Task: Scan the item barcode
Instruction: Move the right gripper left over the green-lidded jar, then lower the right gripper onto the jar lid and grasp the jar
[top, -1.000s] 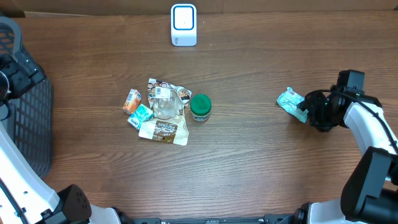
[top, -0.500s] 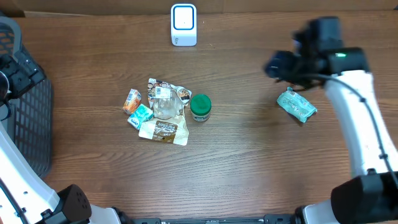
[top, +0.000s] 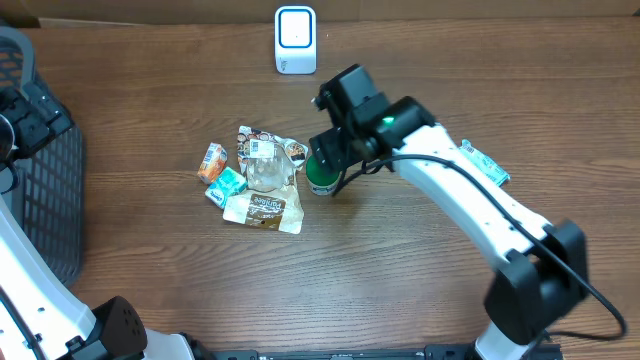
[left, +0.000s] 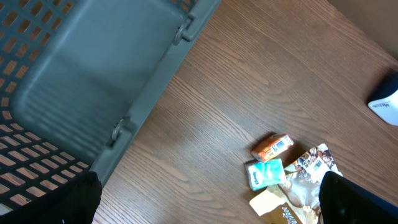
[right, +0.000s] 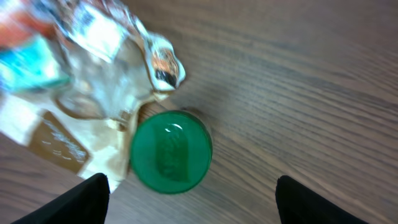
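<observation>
**No legible text in any view**

Brown pouch (top: 262, 210): pale script on the front, too blurred to read in the overhead and right wrist views. White scanner (top: 295, 40): dark lettering on its side in the left wrist view, too small to make out. Orange carton (top: 211, 161): white label patch, characters unresolved. Crinkled printed wrapper (top: 268, 150): white sticker, nothing readable.
</observation>
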